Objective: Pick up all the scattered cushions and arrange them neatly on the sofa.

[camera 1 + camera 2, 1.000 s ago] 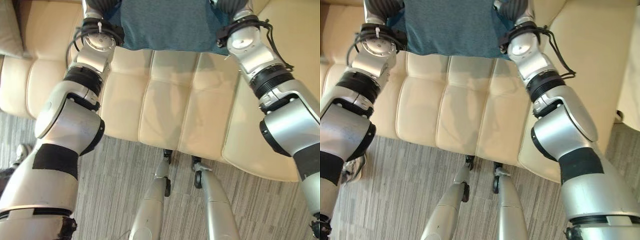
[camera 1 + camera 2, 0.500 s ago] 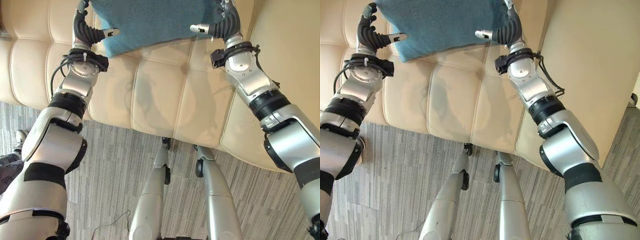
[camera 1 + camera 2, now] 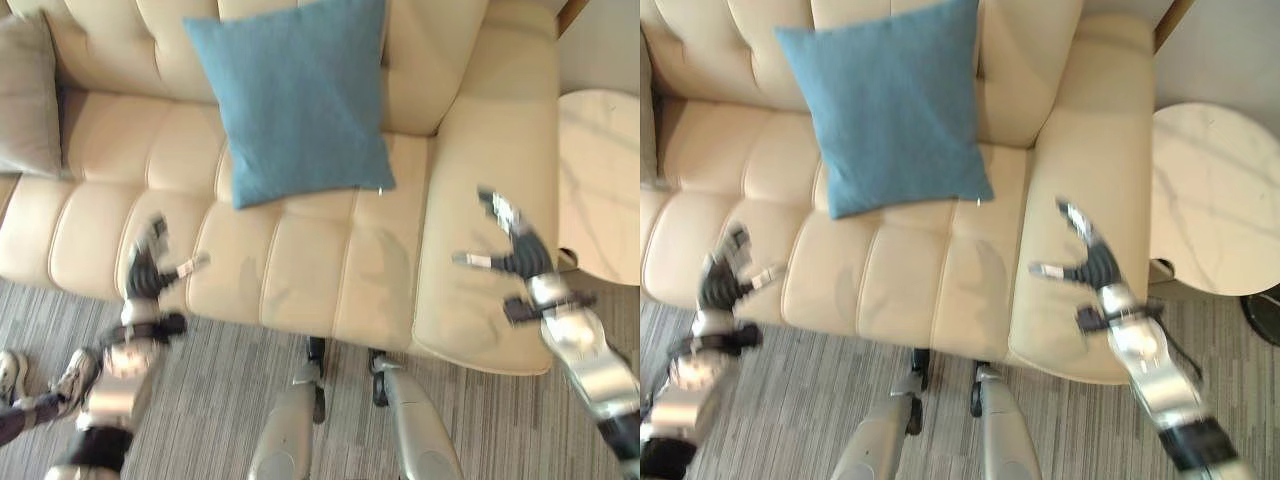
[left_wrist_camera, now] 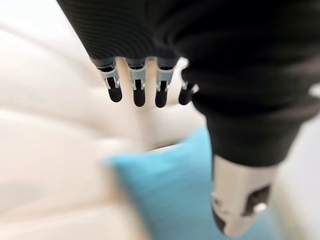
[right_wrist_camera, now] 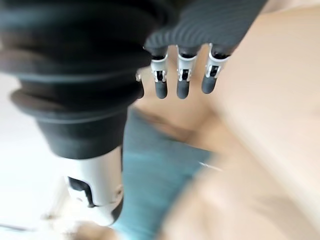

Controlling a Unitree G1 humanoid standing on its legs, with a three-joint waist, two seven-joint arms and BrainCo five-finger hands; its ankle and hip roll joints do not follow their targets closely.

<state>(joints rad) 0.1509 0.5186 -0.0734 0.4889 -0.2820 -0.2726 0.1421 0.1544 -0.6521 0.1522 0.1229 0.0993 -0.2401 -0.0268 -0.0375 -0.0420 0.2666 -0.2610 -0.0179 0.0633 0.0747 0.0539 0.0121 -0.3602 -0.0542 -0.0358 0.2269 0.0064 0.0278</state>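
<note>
The blue cushion leans upright against the backrest of the cream sofa, in the upper middle of the frame, its lower edge on the seat. A grey cushion rests at the upper left edge. The left hand, lower left, and the right hand, at right over the armrest, hang empty with fingers spread. A round white table stands at the right edge.

Grey cushion cut off at sofa's left end.
</note>
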